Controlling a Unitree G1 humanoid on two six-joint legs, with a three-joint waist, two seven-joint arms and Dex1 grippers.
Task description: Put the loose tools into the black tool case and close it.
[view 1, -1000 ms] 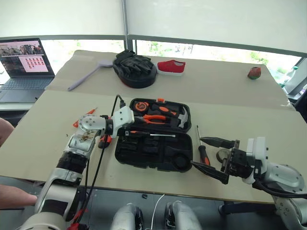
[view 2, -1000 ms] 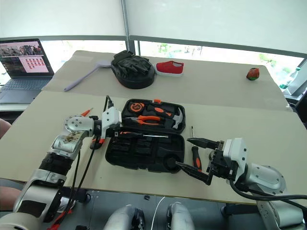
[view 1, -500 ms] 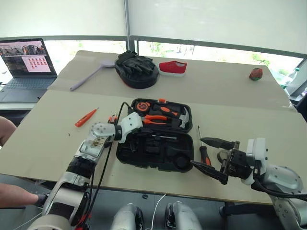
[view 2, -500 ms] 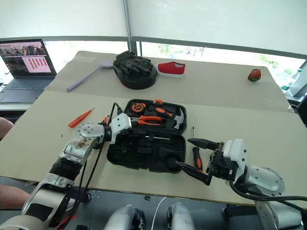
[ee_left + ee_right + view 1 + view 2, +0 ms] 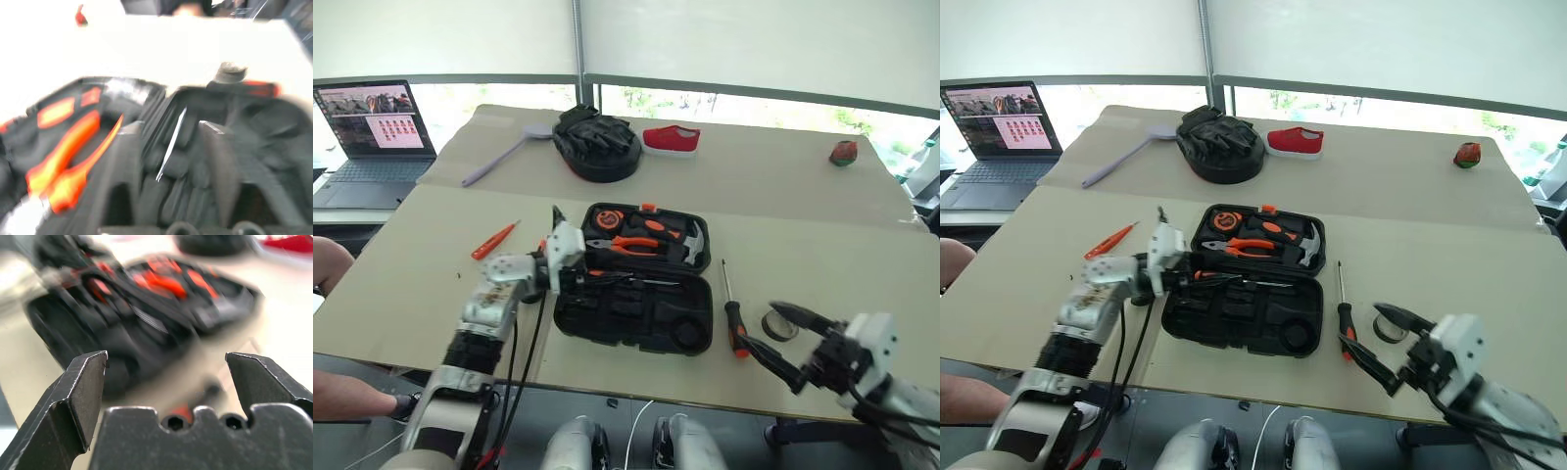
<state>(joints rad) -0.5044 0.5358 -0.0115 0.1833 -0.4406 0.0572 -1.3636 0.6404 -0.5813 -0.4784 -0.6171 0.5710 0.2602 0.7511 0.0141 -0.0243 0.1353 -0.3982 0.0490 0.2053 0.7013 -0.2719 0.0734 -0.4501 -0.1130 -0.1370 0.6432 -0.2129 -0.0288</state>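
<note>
Both pincers flank the open black tool case [image 5: 636, 284] — left pincer [image 5: 597, 279] at its edge, right pincer [image 5: 781, 338] apart.

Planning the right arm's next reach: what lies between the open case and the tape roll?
A black-and-orange screwdriver lies on the table between the case and the tape roll, in the left eye view.

Bright window backlight; wrist views blurred.

Your left end effector [image 5: 592, 281] hangs over the open black tool case [image 5: 636, 308]; your right end effector [image 5: 781, 338] stands spread near the screwdriver [image 5: 731, 313] and tape roll [image 5: 777, 325].
</note>
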